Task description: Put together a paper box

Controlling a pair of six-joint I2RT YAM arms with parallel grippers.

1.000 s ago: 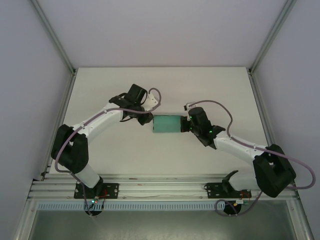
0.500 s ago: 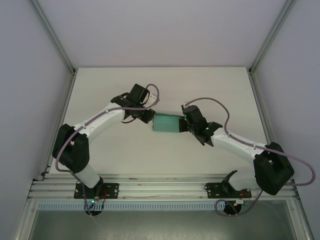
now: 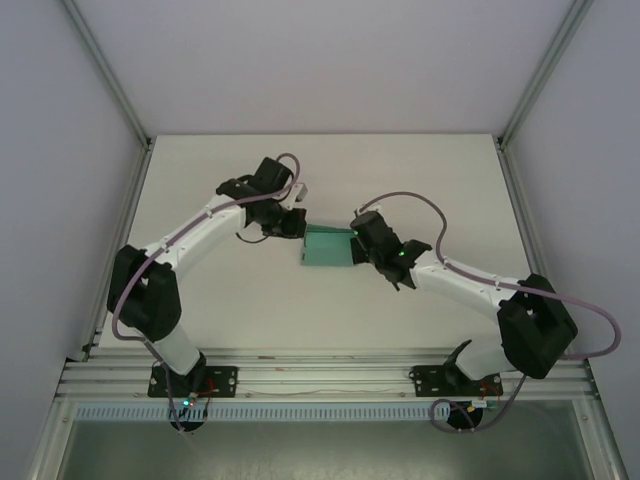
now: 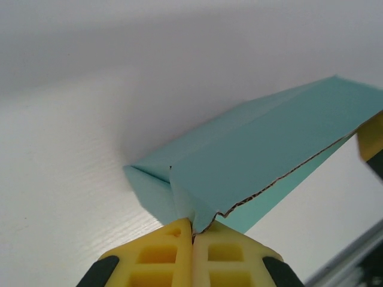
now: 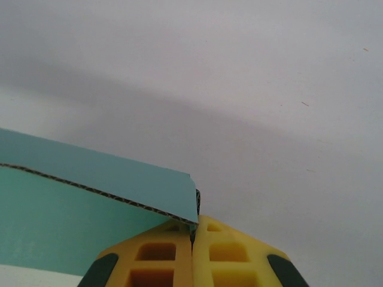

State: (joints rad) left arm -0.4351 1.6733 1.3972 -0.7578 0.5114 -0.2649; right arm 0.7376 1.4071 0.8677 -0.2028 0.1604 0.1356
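paper box (image 3: 326,247): teal card, partly folded, located mid-table between the two arms, slightly skewed in the top view. whether its underside rests on the table (image 3: 430,170) or hangs just clear cannot be told.

left gripper (image 4: 192,230): jaws together, pinching the torn-looking edge of a flap at the box's left end corner. right gripper (image 5: 192,233): jaws together, nipping the corrugated edge of a panel at the opposite end. each holds only a thin margin of card.

step in hand, as judged: a two-handed fold, one end held as anchor while the other end's flap is worked round to form or close a wall. the box is not fully shut; the left end shows a loose flap and an open seam.

next move calls for: a small, coordinated wrist turn about the crease, with the anchor end steady. risk: card slips or tears at the pinch.
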